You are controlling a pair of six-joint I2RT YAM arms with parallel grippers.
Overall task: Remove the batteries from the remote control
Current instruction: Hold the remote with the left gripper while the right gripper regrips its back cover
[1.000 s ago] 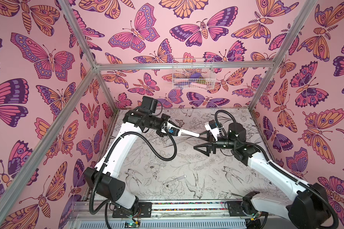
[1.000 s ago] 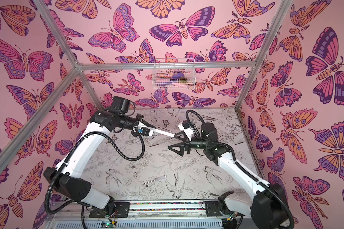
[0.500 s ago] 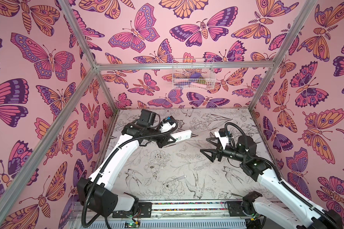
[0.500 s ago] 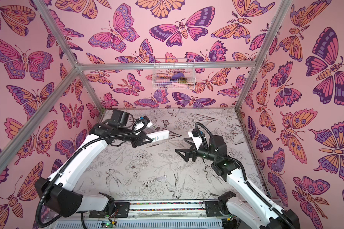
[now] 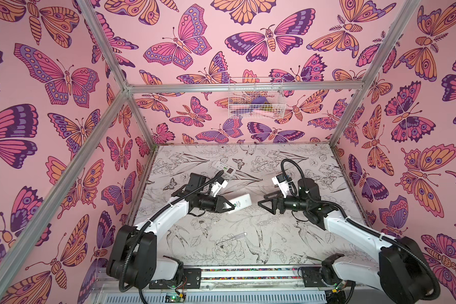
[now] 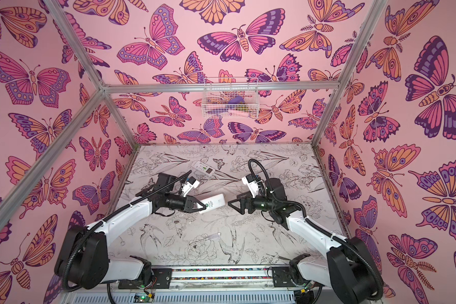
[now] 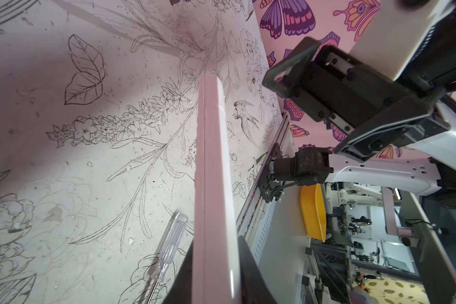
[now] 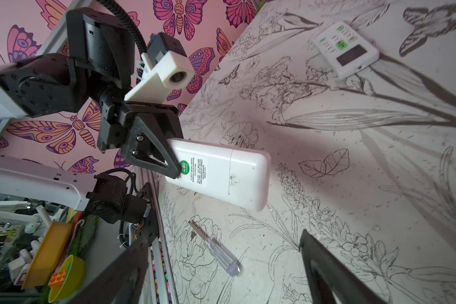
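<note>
White remote control (image 5: 239, 204) clamped in our left claw (image 5: 231, 207), back up above the counter (image 5: 287, 244).
Our right claw (image 5: 264, 204) gapes empty just right of it. We see no batteries; we judge them inside, behind the shut cover (image 8: 249, 179). With only one end pinched, a push on that cover could lever the remote loose. Its button face is hidden; a second remote (image 5: 223, 167) lies far, a screwdriver (image 5: 231, 239) near.
</note>
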